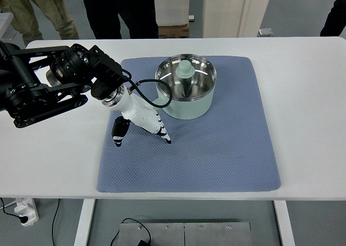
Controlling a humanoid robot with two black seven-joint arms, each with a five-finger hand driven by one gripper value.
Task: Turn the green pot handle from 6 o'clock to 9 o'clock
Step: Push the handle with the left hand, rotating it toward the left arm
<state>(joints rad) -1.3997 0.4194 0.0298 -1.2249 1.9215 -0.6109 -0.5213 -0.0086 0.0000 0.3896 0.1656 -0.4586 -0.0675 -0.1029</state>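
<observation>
A pale green pot (186, 106) stands on the far half of a blue-grey mat (216, 154), covered by a glass lid (185, 81) with a green knob (185, 70). A handle shows on its left side; the left side is partly covered by my wrist and a black cable loop (160, 96). My left hand (141, 132), white with dark fingertips (165, 139), hovers over the mat just left of and nearer than the pot. Its fingers are spread, point toward the near edge, and hold nothing. The right arm is out of the picture.
The mat lies on a white table (308, 105). My black left arm (48, 89) stretches across the table's left part. People (119, 11) stand along the far edge, next to a white bin (238, 11). A power strip (24, 211) lies on the floor at lower left.
</observation>
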